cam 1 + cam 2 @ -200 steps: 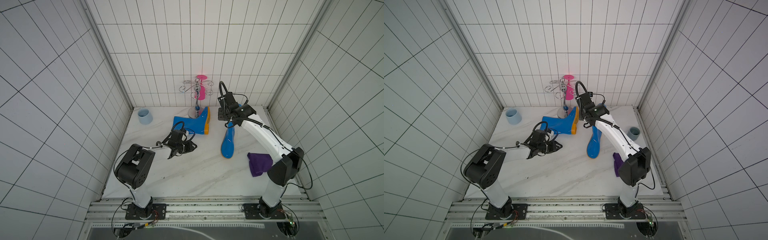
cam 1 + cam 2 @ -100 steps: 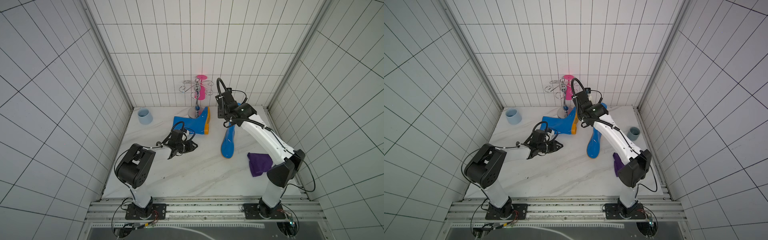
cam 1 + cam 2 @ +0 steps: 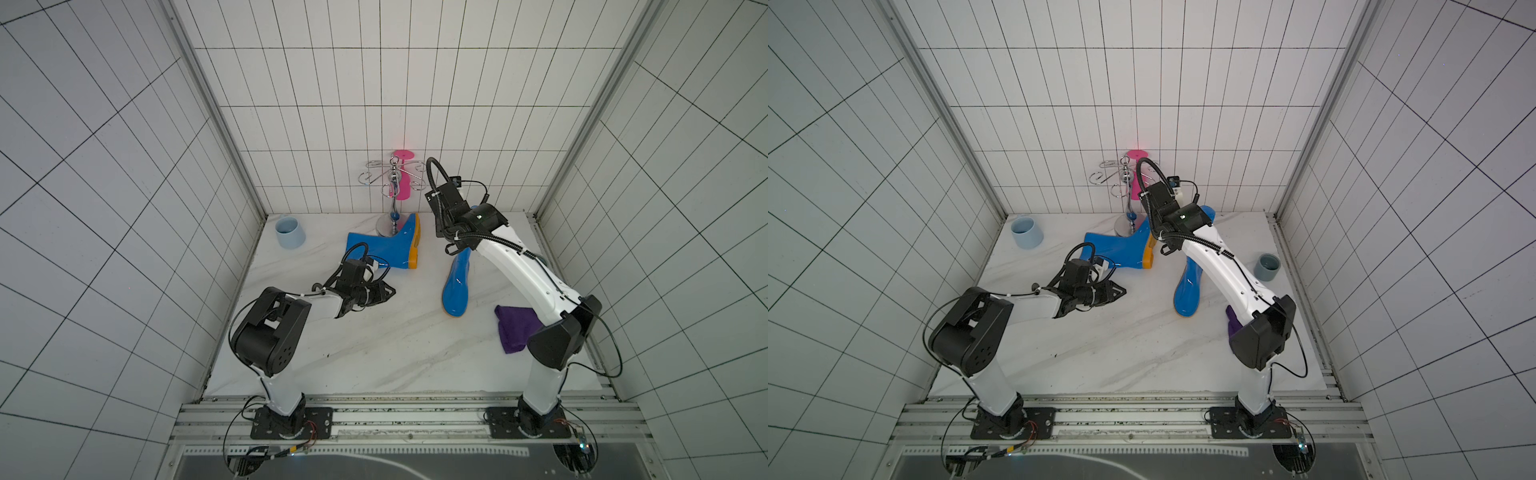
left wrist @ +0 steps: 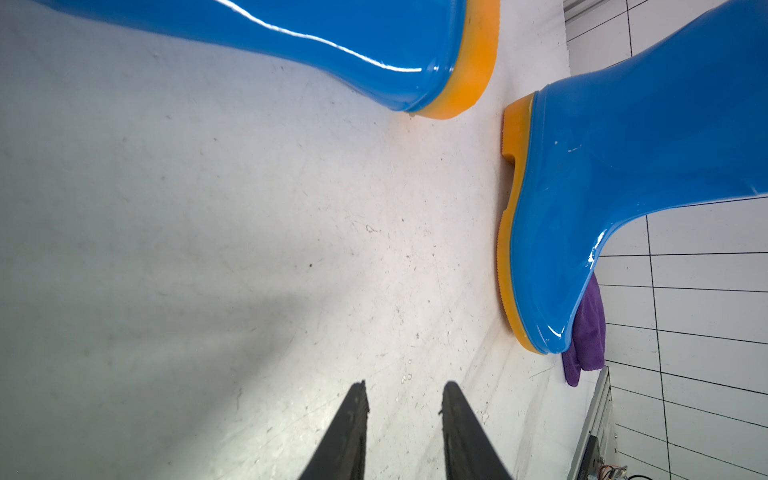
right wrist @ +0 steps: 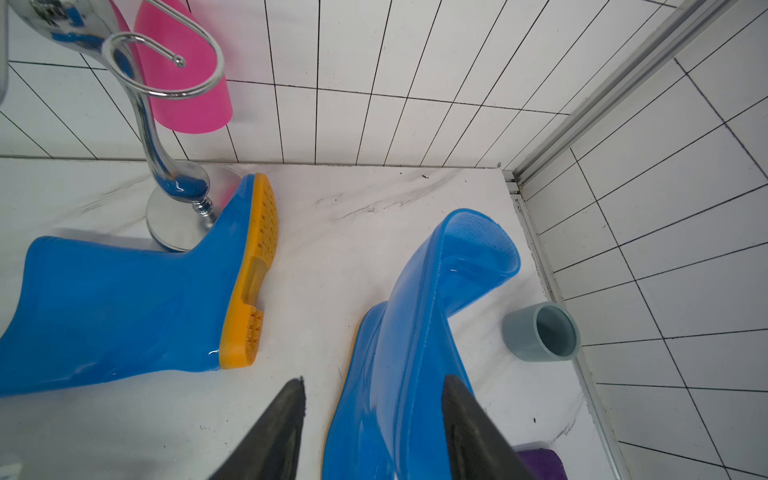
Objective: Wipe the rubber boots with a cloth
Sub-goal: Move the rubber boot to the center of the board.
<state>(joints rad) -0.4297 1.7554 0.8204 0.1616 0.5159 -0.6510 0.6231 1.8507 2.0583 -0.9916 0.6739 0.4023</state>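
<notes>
right gripper point(image 5: 375, 380): fingers wide, astride the standing boot point(image 5: 415, 332), far right; no clamp seen. left gripper point(image 4: 405, 386): fingers narrow, empty, just near of the lying boot point(image 3: 386, 247). cloth point(image 3: 513, 328): near right, clear of both.

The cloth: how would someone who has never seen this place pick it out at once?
Find the white marble table, then the right arm. Beside that arm, just beyond the toe of the upright boot, lies the cloth. It alone is soft and dark purple; the boot is glossy blue, the nearby grey cup hard.
</notes>
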